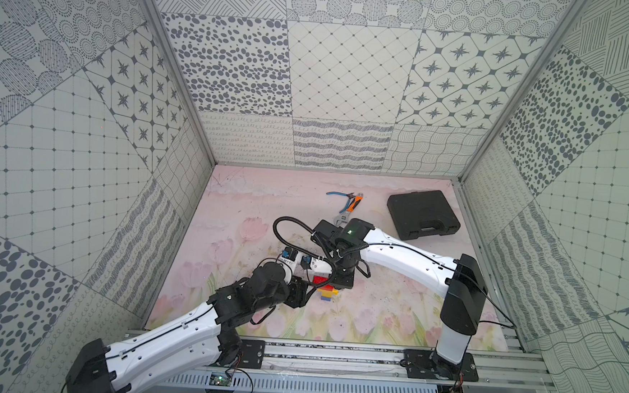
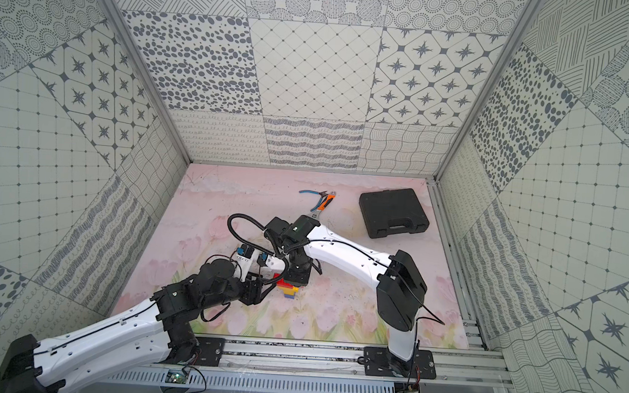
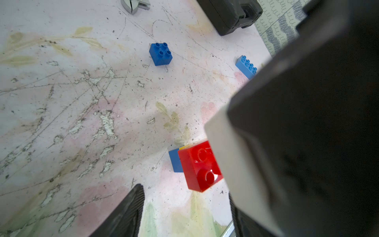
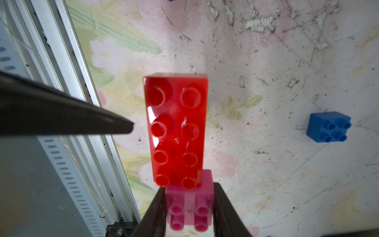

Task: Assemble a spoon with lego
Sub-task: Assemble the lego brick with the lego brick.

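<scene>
Right wrist view, nearest: grips the pink brick (image 4: pixel 205 180) in the right gripper (image 4: pixel 188 207), jaws narrow on its sides, with the red brick (image 4: pixel 176 127) seated over its far half. Hangs the left gripper (image 3: pixel 185 191) wide and empty just beside that red brick. Puts the spoon (image 1: pixel 326 288) near the front of the mat (image 1: pixel 230 207), between the arms; cannot tell whether grounded. Likely risks: prying red off pink with a sideways nudge, given a clamp on the pink end only; seating crooked if pressed off-stud. Farther out, could scatter the loose blue brick (image 3: pixel 160 53) and light blue brick (image 3: pixel 246 66) on a swing. Beyond: wrench (image 1: pixel 341 218), pliers (image 1: pixel 337 196), case (image 1: pixel 422 214), well apart, unlikely to interfere.

Bright, even light; glare on the red brick (image 4: pixel 176 127), nearby parts blurred.
</scene>
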